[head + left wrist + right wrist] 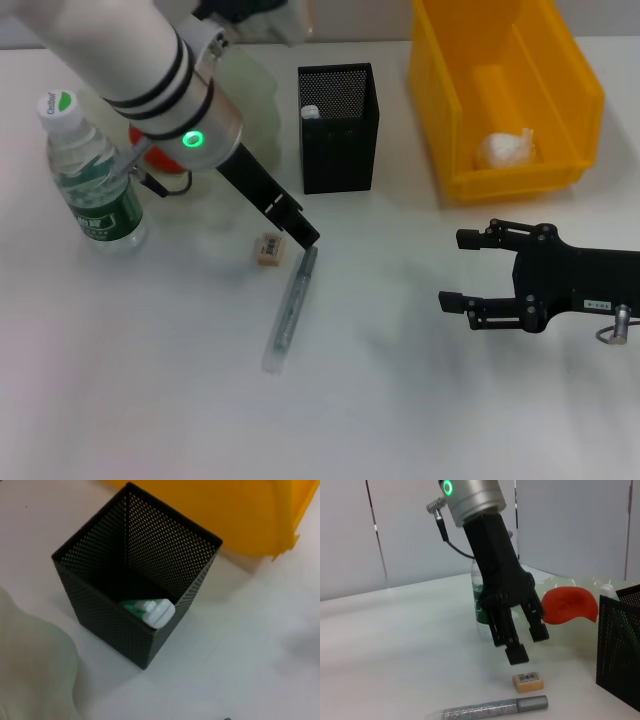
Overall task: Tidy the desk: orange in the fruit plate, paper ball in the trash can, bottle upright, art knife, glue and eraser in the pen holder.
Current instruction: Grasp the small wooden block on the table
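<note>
Fingers of the left gripper (526, 642) are spread and hold nothing, hanging just above the small rectangular tan eraser (268, 249) and the upper end of the slim, glittery silver art knife (291, 309), both lying flat on the smooth white worktop (150, 380). Behind them the square black mesh pen holder (338, 128) contains the white-capped glue (156, 612). Well apart, the right gripper (455, 270) rests released, near the yellow plastic trash can (570, 90) holding the crumpled paper ball (507, 149).
</note>
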